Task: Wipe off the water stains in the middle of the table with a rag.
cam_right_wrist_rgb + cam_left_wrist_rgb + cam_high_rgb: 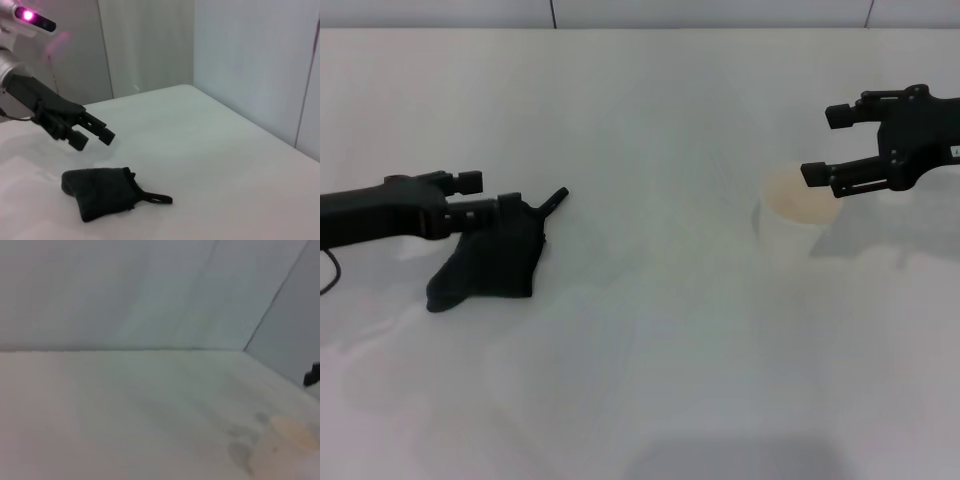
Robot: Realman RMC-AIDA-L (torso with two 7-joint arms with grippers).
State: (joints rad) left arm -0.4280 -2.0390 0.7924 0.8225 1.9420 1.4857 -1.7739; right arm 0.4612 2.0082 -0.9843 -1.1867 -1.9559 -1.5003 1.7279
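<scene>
The rag [490, 262] lies crumpled on the white table [650, 340] at the left, its thin hanging loop toward the middle. It also shows in the right wrist view [100, 192]. My left gripper [490, 192] hovers just above the rag's far edge, open and empty; the right wrist view shows the left gripper [95, 138] clear of the cloth. My right gripper [830, 145] is open and empty at the right, just above and behind a white paper cup [798, 215]. No orange-brown water stain shows in any view.
The paper cup holds pale orange liquid and also shows in the left wrist view [282, 447]. The table's far edge meets a grey wall [620, 12]. Bare tabletop lies between the rag and the cup.
</scene>
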